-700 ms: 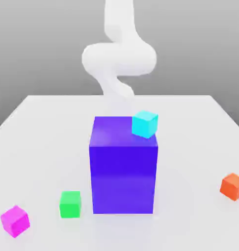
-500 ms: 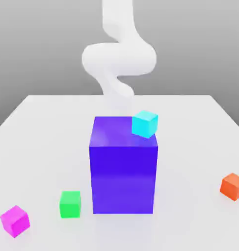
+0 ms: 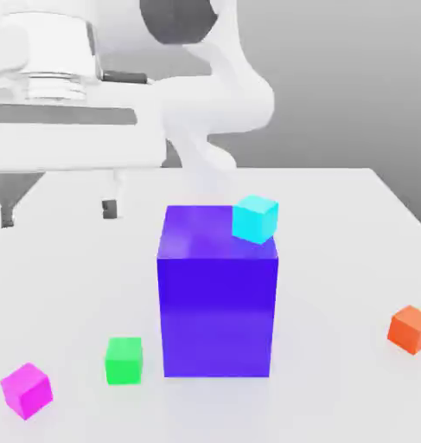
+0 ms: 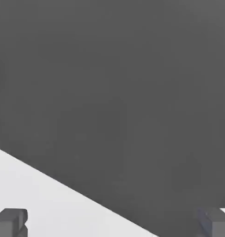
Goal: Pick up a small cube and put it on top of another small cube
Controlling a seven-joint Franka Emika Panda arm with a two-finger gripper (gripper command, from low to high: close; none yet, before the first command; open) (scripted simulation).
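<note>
- Exterior view: the robot arm is curving down from the top of the frame behind the scene, and its broad white hand is spreading across the upper part of the exterior view's left
- The gripper is hanging above the table with its two dark fingertips pointing down and standing wide apart; the jaws are fully spread and are gripping nothing
- The big blue-violet block is standing upright near the middle of the table, to the exterior view's right of the gripper and apart from it
- A cyan cube is sitting on the block's top at the corner toward the exterior view's right, slightly overhanging the edge
- The small cube, bright magenta-pink, is resting on the table at the near corner on the exterior view's left, well apart from the block and well below the gripper in the frame
- The green cube is lying on the table just beside the block's lower corner, between the small cube and the block
- The orange cube is lying near the edge on the exterior view's right, well apart from all the others
- Hand view: a dark grey background is facing the camera, with a slanting wedge of the white table beneath it
- The gripper is showing two grey fingertips at opposite sides of the frame, widely separated, with nothing between them
</note>
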